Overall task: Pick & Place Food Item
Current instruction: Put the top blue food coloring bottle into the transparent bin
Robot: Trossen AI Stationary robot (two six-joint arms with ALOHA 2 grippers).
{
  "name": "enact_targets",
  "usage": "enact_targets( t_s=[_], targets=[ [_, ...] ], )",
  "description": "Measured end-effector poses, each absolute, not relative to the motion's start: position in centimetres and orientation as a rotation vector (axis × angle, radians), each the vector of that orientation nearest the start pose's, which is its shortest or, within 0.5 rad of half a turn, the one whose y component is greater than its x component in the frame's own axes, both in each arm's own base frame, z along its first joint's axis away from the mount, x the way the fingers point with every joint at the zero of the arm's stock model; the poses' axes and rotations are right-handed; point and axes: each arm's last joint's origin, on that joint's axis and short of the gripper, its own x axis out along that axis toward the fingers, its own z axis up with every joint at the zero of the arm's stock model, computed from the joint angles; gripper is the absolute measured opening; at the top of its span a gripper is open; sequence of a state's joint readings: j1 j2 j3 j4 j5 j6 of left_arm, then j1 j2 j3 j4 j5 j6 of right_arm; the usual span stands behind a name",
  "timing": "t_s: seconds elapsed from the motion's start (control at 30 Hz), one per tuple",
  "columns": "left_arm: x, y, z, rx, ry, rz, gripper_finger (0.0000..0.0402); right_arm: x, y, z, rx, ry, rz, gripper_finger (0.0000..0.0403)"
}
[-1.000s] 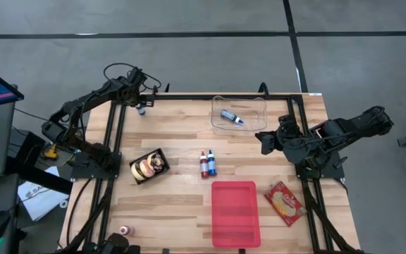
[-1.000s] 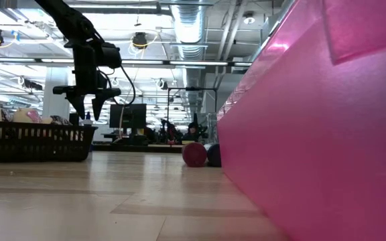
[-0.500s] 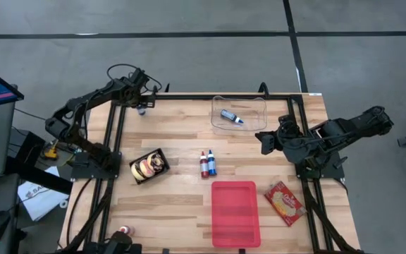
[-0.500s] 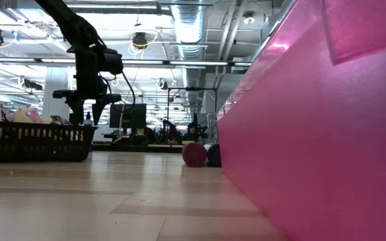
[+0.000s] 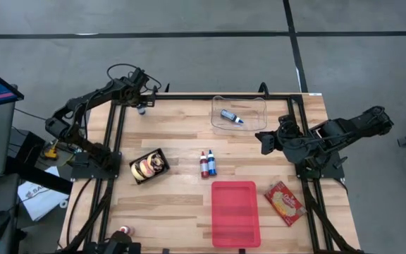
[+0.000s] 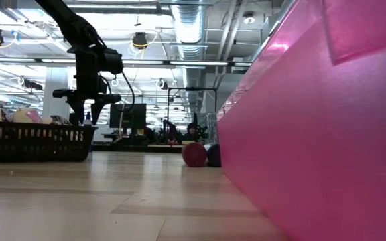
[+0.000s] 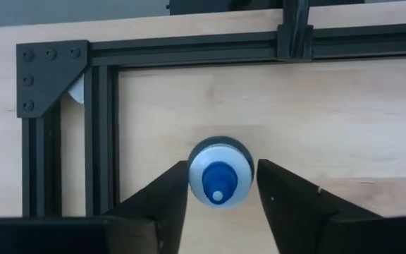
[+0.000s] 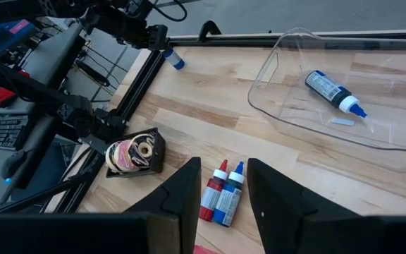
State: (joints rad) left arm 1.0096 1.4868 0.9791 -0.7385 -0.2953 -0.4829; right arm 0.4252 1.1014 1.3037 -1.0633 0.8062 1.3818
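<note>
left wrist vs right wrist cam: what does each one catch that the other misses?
Left wrist only: a top-down look at the blue-capped bottle standing between the left gripper fingers, jaws close on either side; contact can't be confirmed.

Right wrist only: the clear tray holding a second blue-capped bottle lying down, the red and blue bottles side by side, the black basket of food, and the right gripper open over nothing.

Both: the upright bottle at the far-left table corner, the wooden table, and the black frame rails.
</note>
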Motion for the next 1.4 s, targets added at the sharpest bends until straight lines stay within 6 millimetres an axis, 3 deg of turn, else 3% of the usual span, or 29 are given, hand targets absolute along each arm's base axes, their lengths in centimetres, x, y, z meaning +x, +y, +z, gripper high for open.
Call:
enact_targets(
  t_s=[0.2,0.47,0.63,0.73,1.0,1.1,1.27,1.4],
  targets=[
    [13.7,23.4,20.9,-0.840,0.956,1.440,0.0106,17.8,5.8,38.0,0.809,0.322,-0.739,0.0110],
    [14.2,23.0,21.1,-0.841,0.953,1.405,0.0106,17.8,5.8,38.0,0.809,0.322,-0.739,0.0110],
    [15.6,21.5,22.5,-0.858,0.878,1.295,0.0106,17.8,5.8,38.0,0.809,0.321,-0.740,0.0110],
    [17.5,19.4,23.9,-0.831,0.812,1.169,0.0106,17.8,5.7,38.1,0.808,0.320,-0.740,0.0110],
    [24.6,11.7,27.4,-0.666,0.650,0.702,0.0106,17.7,5.7,38.0,0.799,0.324,-0.749,0.0110],
    [27.2,10.1,29.0,-0.626,0.594,0.597,0.0106,17.8,5.5,38.0,0.790,0.324,-0.754,0.0110],
    [31.4,10.3,31.3,-0.473,0.568,0.507,0.0106,17.8,5.4,38.0,0.788,0.320,-0.755,0.0110],
    [34.9,12.8,31.9,-0.404,0.579,0.462,0.0106,17.8,5.4,38.1,0.782,0.305,-0.763,0.0110]
  ],
)
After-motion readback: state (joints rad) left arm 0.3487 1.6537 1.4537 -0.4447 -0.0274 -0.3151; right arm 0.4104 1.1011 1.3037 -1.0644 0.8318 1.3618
